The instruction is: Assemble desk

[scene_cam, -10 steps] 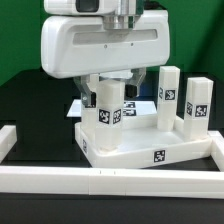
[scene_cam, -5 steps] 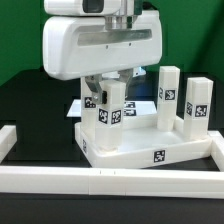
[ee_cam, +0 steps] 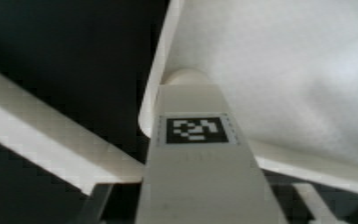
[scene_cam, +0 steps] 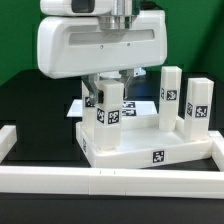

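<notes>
The white tabletop (scene_cam: pixel 140 150) lies on the table with its rims up. Two white legs (scene_cam: pixel 168 95) (scene_cam: pixel 197 108) stand upright on its side at the exterior view's right. A third leg (scene_cam: pixel 108 115) stands upright on the corner at the exterior view's left. My gripper (scene_cam: pixel 110 88) comes down over its top and is shut on it. In the wrist view this leg (ee_cam: pixel 197 150) runs between my fingers (ee_cam: pixel 108 200), its marker facing the camera, with the tabletop (ee_cam: pixel 300 80) beyond. A marker just behind the held leg (scene_cam: pixel 90 100) is partly hidden.
White border rails run along the front (scene_cam: pixel 110 182) and turn up at the exterior view's left (scene_cam: pixel 8 140) and right (scene_cam: pixel 215 150). The marker board (scene_cam: pixel 143 105) lies flat behind the tabletop. A rail also shows in the wrist view (ee_cam: pixel 43 115).
My gripper has closed on the held leg. The two other legs have not moved.
</notes>
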Robot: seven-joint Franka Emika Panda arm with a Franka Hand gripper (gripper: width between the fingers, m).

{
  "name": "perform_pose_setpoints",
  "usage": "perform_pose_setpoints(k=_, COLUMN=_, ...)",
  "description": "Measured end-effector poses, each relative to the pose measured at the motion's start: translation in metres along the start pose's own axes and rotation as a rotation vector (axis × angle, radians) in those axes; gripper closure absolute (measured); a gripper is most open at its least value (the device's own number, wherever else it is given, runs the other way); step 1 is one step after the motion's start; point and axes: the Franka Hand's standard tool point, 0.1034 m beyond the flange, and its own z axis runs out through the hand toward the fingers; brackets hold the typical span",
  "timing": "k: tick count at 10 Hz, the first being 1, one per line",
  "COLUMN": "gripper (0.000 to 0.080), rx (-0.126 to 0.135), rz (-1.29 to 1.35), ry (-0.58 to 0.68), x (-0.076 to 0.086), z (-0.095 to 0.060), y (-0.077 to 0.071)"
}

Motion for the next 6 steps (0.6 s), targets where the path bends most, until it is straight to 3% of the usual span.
perform_pose_setpoints(k=6, gripper=0.051, rx=0.009, rz=0.616, ry=0.005, x=0.0025, z=-0.0001, y=-0.0039)
